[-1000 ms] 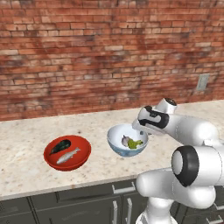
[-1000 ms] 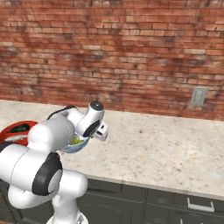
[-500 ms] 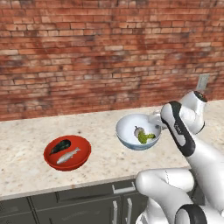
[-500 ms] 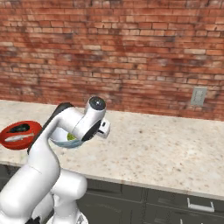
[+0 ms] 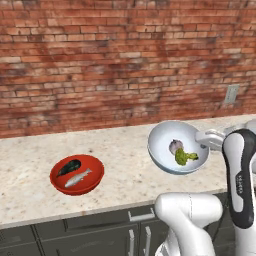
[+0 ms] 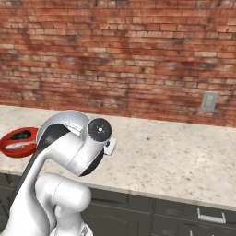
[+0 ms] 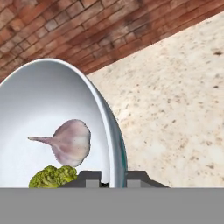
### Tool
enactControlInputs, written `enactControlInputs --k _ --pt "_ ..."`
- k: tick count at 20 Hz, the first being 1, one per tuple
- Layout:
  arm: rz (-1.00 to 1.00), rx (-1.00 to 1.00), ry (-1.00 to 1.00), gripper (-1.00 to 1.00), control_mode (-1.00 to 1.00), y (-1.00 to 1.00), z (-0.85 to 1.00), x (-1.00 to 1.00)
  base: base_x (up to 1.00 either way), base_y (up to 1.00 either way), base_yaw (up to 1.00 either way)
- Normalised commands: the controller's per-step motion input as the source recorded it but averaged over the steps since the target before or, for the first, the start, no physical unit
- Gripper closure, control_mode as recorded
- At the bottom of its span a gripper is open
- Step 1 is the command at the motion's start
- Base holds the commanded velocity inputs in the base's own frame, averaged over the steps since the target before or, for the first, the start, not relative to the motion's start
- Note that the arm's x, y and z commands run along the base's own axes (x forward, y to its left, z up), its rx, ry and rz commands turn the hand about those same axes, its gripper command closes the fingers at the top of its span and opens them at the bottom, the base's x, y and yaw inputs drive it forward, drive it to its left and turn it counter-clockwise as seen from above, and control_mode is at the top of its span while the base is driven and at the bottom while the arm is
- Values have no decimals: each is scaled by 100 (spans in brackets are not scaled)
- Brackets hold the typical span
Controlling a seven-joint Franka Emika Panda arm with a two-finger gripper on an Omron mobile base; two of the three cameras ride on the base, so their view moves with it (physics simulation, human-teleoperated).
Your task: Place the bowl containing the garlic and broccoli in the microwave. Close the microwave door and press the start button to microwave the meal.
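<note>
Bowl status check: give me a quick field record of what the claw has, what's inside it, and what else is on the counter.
claw: shut on the bowl's rim, one finger inside, one outside
bowl: lifted off the counter, tilted
garlic: inside the bowl
broccoli: inside the bowl, beside the garlic
red bowl: on the counter, holds a fish and a dark vegetable
counter: speckled stone, brick wall behind

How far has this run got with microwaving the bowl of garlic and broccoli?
Done: the bowl is off the counter, gripper clamped on its rim. In hand: carrying it tilted, garlic and broccoli inside. Left: reaching the microwave, loading, closing the door, pressing start.
</note>
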Motion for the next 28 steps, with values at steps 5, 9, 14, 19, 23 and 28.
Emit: enactControlInputs --k 5,9,14,19,23,28 --pt "0 4 0 100 -100 -15 43 -10 0 0 0" --pt "0 0 0 100 100 0 0 0 6 0 0" --pt "0 0 0 100 100 0 0 0 -56 1 9" --pt "0 0 0 100 100 0 0 0 -79 4 18" --pt "0 0 0 100 100 0 0 0 -47 0 23" --pt "0 0 0 100 100 0 0 0 0 3 60"
